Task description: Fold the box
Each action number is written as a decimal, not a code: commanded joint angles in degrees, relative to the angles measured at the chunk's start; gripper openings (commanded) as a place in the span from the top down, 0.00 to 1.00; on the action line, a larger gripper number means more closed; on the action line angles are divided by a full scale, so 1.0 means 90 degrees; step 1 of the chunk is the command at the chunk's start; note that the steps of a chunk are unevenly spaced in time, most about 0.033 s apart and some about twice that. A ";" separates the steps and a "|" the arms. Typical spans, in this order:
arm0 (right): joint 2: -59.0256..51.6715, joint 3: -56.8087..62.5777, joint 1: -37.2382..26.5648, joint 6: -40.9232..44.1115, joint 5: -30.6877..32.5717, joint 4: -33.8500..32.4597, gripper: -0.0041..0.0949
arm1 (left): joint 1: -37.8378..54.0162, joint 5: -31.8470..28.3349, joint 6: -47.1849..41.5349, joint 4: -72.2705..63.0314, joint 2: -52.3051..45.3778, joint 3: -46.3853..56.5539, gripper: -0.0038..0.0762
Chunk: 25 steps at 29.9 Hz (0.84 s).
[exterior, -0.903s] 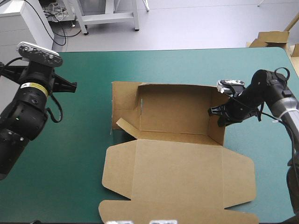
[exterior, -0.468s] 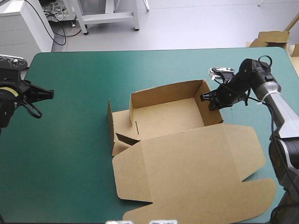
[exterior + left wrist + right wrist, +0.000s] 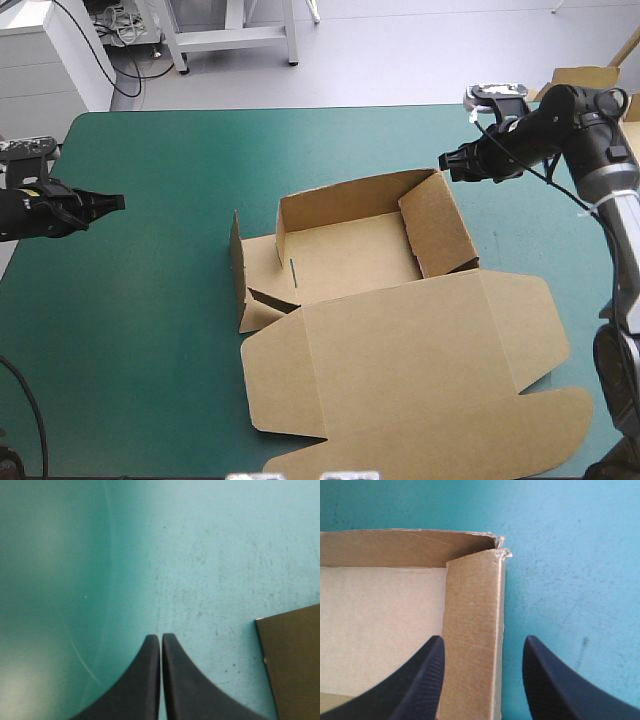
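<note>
Box (image 3: 350, 250) is sitting mid-table as an open tray, walls up, lid (image 3: 410, 370) lying flat toward the near edge. Right gripper (image 3: 447, 162) is hovering just past the tray's far right corner, fingers spread; the tray's right wall (image 3: 470, 630) is showing below the gap. Left gripper (image 3: 108, 201) is hanging by the table's left edge, fingers pressed together, well apart from the box. Teal-green table top is showing left of and beyond the box.

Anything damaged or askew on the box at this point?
Yes: the box has a frayed, crumpled top corner ahead of the open right gripper, and its right wall seems to lean inward rather than stand upright.
</note>
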 commanded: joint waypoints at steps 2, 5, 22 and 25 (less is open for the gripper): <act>-0.0558 -0.0201 0.0006 0.0028 -0.0124 -0.0079 0.50 | 0.0339 0.0054 0.0578 -0.1376 0.0027 -0.0175 0.95; -0.0438 -0.0124 0.0006 0.0028 -0.0124 -0.0090 0.50 | 0.0339 0.0178 0.0619 -0.1429 0.0056 -0.0175 0.95; 0.0953 0.0927 0.0017 -0.0489 -0.0401 0.0850 0.51 | 0.0328 0.0845 0.0861 -0.1572 0.0056 -0.0175 0.96; 0.1030 0.0927 0.0017 -0.0489 -0.0516 0.0868 0.56 | 0.0328 0.0872 0.0861 -0.1588 0.0056 -0.0175 0.96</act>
